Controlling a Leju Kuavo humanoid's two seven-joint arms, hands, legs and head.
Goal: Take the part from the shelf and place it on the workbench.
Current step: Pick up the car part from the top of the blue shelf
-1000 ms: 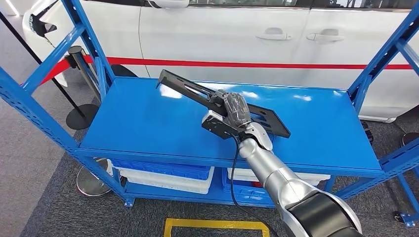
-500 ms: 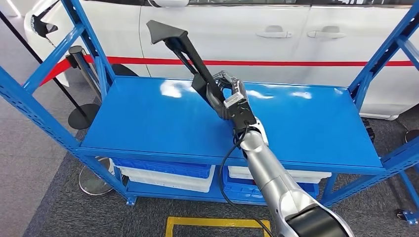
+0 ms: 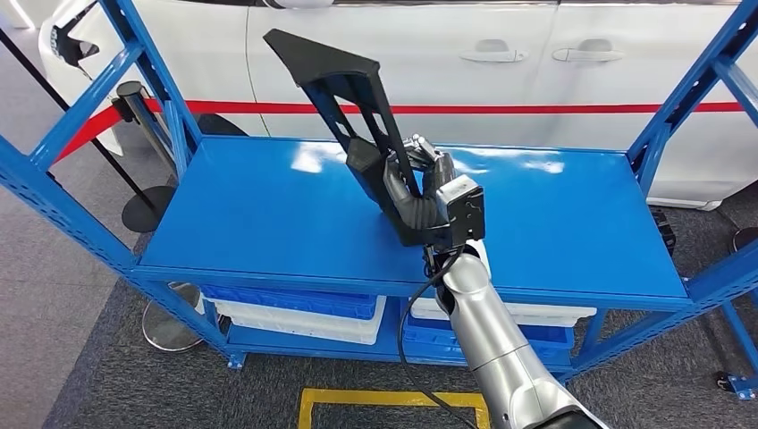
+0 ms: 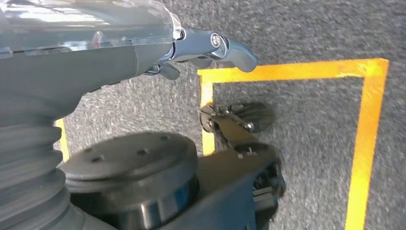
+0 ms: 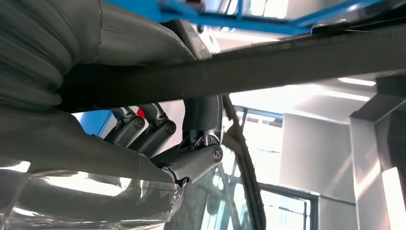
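Part: a long black flat bracket-like part is held clear above the blue shelf, tilted steeply, its wide end raised toward the white car behind and its lower end inside the hand. In the right wrist view the part is seen as a dark bar crossing in front of the hand.
Right hand: the right hand is clamped on the lower end of the part, above the middle of the shelf surface; dark fingers are seen curled against the bar in the right wrist view.
Left hand: the left hand is seen in the left wrist view hanging over grey carpet, nothing in it; the fingers are open.
Shelf: a blue metal rack with a bare glossy top level; blue and white bins are stored on the level below.
Floor: yellow tape lines are marked on the carpet; a yellow outline is also seen in front of the rack.
Background: a red barrier belt is stretched in front of the car's side; a black stanchion post stands left of the rack.
Writing: no readable lettering or brand mark is made out on the part, the rack or the car.
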